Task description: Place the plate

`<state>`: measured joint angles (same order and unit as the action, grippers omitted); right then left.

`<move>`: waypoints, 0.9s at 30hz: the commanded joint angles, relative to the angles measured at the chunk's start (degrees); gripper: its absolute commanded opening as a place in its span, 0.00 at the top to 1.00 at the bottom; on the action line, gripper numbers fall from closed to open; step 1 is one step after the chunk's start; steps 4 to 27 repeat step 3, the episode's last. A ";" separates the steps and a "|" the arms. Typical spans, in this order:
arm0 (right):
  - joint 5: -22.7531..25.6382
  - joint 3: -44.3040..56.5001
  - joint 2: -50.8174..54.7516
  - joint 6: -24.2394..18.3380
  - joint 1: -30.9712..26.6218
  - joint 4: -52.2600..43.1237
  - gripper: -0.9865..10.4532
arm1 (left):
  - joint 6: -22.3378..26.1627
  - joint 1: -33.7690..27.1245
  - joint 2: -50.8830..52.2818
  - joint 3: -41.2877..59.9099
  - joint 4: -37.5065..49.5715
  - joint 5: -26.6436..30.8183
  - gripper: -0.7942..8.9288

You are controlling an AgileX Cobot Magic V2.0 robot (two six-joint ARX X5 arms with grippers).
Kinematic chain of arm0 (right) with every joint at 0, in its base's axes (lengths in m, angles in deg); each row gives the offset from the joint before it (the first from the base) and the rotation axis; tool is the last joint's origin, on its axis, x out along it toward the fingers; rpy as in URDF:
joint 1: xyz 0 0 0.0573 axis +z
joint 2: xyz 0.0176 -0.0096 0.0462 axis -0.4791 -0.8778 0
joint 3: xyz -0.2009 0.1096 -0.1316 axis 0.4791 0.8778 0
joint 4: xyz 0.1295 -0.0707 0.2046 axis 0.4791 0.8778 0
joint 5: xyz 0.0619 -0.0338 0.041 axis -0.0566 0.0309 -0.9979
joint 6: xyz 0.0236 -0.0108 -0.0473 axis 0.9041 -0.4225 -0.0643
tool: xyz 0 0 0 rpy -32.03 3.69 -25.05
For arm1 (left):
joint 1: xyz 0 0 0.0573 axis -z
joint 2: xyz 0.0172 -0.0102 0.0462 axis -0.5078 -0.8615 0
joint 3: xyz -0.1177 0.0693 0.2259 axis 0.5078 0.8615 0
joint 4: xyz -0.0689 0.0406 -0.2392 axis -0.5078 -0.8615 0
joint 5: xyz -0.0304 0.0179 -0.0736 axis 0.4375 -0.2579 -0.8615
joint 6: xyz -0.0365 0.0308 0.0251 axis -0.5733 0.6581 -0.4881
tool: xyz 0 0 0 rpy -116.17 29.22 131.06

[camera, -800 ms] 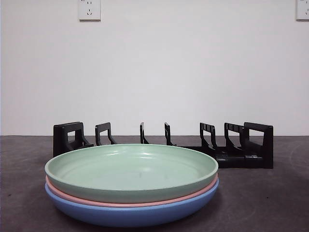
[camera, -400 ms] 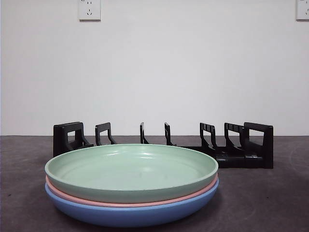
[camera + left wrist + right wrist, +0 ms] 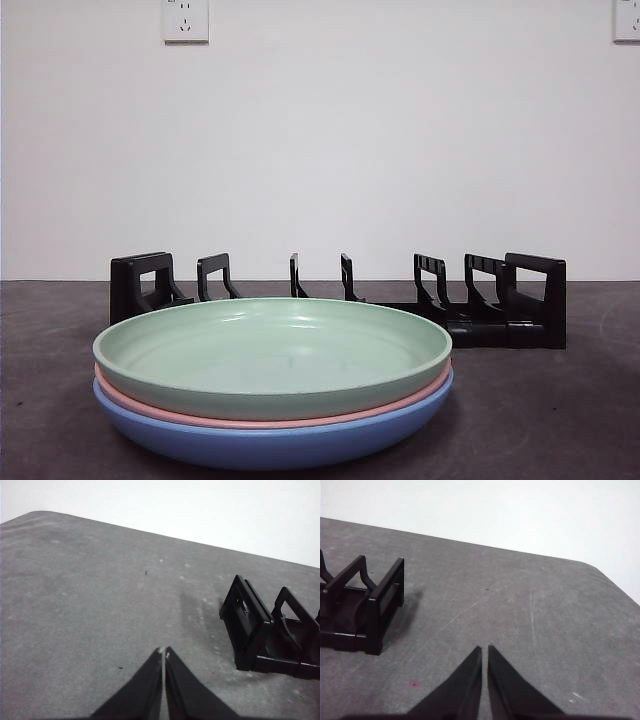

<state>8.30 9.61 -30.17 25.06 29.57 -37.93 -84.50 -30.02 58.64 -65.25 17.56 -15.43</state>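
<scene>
Three plates lie stacked on the desk (image 3: pixel 560 420) in front of one black rack (image 3: pixel 480 300): a green plate (image 3: pixel 272 355) on top, a pink plate (image 3: pixel 180 413) in the middle, a blue plate (image 3: pixel 270 445) at the bottom; all are round, shallow and glossy. The left gripper (image 3: pixel 164 652) and the right gripper (image 3: pixel 484 650) hang over bare desk, each beside one end of the rack; both have their fingers closed, holding nothing.

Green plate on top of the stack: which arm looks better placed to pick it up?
Neither clearly. Both wait with shut fingers over bare table beside the rack's ends, left gripper and right gripper alike; the green plate shows in neither wrist view.
</scene>
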 commanded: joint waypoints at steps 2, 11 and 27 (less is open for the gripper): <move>0.22 0.20 0.07 0.79 -0.11 -0.61 0.90 | -0.17 -0.07 -0.02 1.14 0.59 -0.13 0.91; 0.24 0.20 0.07 0.79 -0.11 -0.61 0.90 | -0.17 -0.07 -0.02 1.14 0.59 -0.13 0.91; 0.24 0.20 0.07 0.79 -0.11 -0.61 0.90 | -0.17 -0.07 -0.02 1.14 0.59 -0.13 0.91</move>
